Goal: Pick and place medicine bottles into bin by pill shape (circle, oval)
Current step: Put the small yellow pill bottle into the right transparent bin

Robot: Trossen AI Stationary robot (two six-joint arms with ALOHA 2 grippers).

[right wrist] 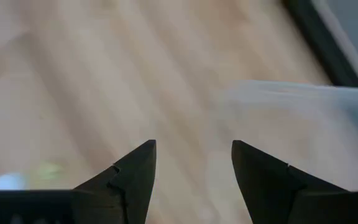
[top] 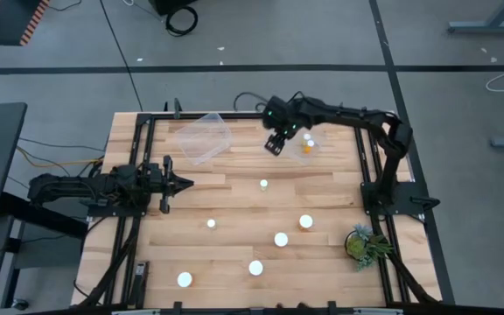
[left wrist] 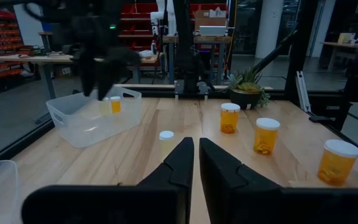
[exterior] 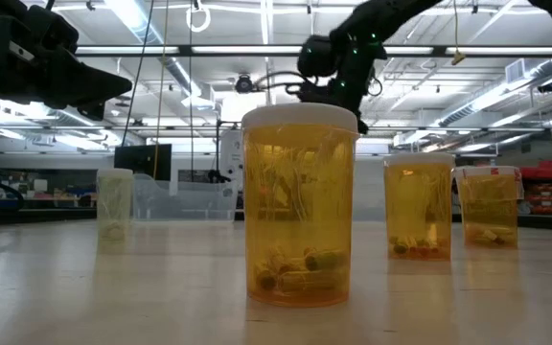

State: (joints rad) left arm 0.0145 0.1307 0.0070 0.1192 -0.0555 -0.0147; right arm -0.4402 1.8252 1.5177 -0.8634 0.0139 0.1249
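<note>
Several amber medicine bottles with white caps stand upright on the wooden table, among them a small one [top: 263, 184] and larger ones [top: 305, 221] [top: 280, 238] [top: 255, 268]. A clear bin [top: 315, 157] at the far right holds two bottles [top: 307, 138]. My right gripper [top: 276, 144] hangs open and empty above the table, just left of that bin; its wrist view shows the gap [right wrist: 193, 144] and the bin's rim [right wrist: 303, 106]. At the left side my left gripper [top: 178, 184] [left wrist: 196, 155] waits, shut.
A second clear bin [top: 204, 136] stands at the far middle-left, holding nothing. A green plant [top: 364, 245] sits near the right edge. Black frame rails [top: 138, 149] run along the table's left and right sides. Bare wood lies between the two bins.
</note>
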